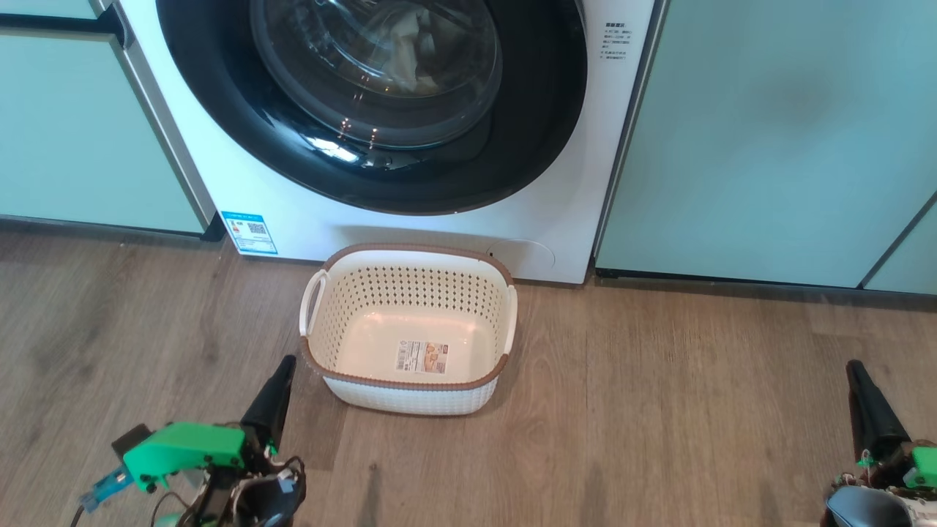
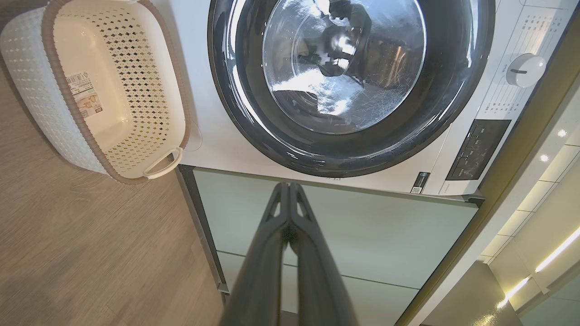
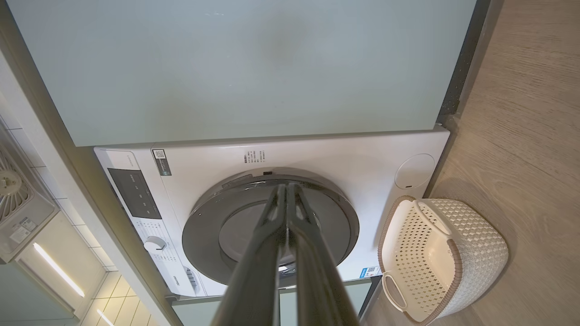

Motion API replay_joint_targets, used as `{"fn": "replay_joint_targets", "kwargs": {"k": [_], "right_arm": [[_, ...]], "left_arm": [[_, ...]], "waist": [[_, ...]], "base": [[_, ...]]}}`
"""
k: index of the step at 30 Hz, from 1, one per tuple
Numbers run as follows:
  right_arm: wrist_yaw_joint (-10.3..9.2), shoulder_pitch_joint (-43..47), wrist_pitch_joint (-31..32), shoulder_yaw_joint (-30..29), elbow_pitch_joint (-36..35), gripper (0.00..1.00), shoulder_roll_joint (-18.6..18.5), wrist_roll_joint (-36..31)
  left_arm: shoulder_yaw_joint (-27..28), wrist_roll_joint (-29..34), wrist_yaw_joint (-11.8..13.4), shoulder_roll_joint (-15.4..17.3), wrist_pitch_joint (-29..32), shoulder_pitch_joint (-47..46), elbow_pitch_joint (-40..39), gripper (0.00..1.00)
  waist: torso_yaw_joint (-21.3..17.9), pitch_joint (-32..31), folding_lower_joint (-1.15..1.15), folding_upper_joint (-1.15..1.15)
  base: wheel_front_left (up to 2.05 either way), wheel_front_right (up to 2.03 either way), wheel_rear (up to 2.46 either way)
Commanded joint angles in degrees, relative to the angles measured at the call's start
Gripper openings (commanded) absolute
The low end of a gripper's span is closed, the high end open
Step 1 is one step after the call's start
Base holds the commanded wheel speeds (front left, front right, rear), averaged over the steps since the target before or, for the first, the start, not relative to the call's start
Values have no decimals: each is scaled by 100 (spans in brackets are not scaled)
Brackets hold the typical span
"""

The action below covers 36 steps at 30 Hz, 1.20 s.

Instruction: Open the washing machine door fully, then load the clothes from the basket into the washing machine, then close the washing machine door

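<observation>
1. White basket (image 1: 410,250) stands empty on the floor (image 1: 659,402) just before the washer (image 1: 307,227) in the head view; the door (image 1: 219,110) is shut, and pale clothes (image 1: 402,51) show behind its glass. The left claw (image 1: 288,362) and right claw (image 1: 855,366) hang low, apart from the basket.
2. Left wrist view: the left claw is pressed together, holding nothing.
3. Right wrist view: the right claw is pressed together too. I judge all steps done.

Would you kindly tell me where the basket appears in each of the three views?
Head view: the basket is at the centre.
Left wrist view: the basket is at the upper left.
Right wrist view: the basket is at the lower right.
Shared landmark: the washing machine door, near the basket in each.
</observation>
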Motion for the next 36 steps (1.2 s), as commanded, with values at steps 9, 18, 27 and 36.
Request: {"fn": "replay_joint_targets", "kwargs": {"k": [9,18,27,36], "right_arm": [[-16,-324,32,86,-180,0,-25,-44],[-16,-324,33,83,-180,0,-23,-46],[-16,-325,35,81,-180,0,-22,-48],[-16,-325,36,80,-179,0,-20,-49]], "left_arm": [[235,53,-51,31,31,-325,-157,0],[237,55,-51,30,32,-325,-157,0],[238,56,-51,29,34,-325,-157,0],[240,58,-51,28,35,-326,-157,0]], "waist": [[0,0,0,0],[0,0,0,0],[0,0,0,0],[0,0,0,0]], "base": [[0,0,0],[0,0,0],[0,0,0],[0,0,0]]}}
